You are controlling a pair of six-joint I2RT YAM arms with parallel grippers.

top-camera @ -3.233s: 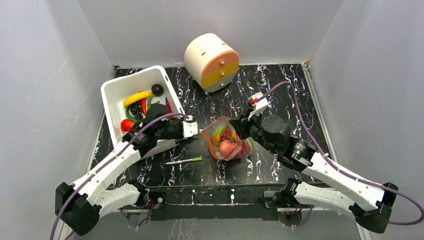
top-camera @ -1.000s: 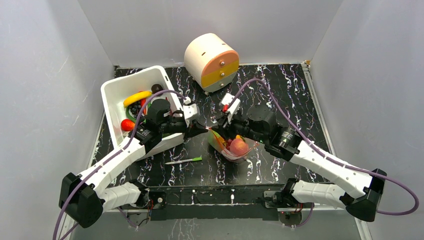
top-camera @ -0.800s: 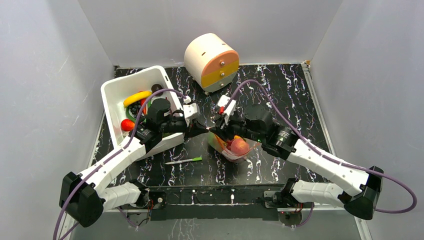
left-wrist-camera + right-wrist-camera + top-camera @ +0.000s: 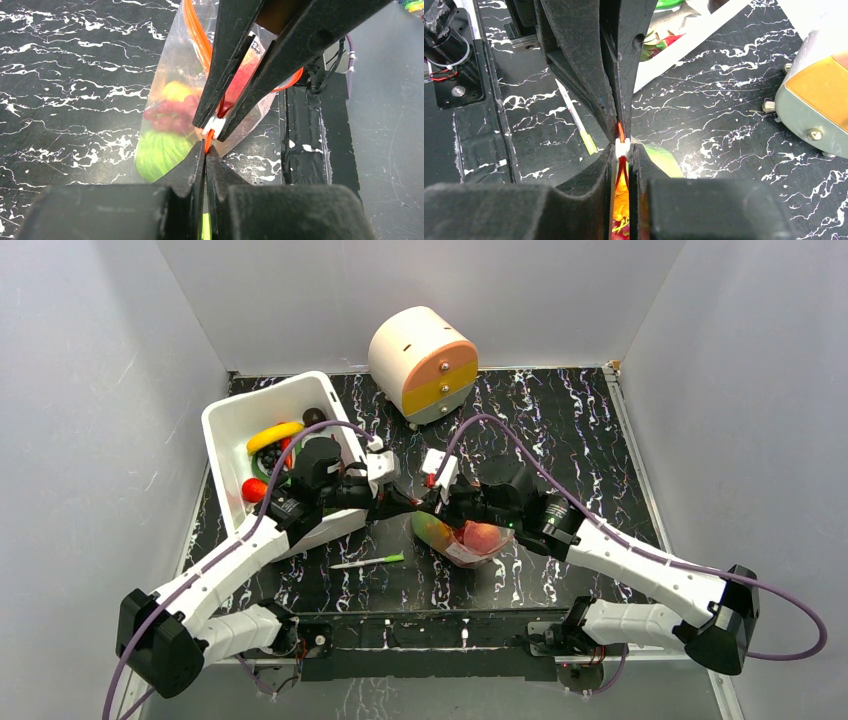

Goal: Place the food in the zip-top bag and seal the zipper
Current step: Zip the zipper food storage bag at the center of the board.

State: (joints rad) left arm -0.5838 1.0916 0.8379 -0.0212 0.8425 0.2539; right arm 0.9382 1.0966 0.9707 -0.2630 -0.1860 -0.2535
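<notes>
Zipper (image 4: pixel 196 31) in grip of closed left end effector (image 4: pixel 205 149) and closed right end effector (image 4: pixel 623 150), tip-to-tip.

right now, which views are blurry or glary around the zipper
Left wrist: left fingers soft and dark up close, bag sharp with mild sheen. Right wrist: right fingers soft, zipper crisp. Top: even light, no glare, bag small in frame.

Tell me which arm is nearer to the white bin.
Left. The left arm reaches across the white bin's right wall; the right arm reaches in from the far side of the zip-top bag, apart from the bin.
</notes>
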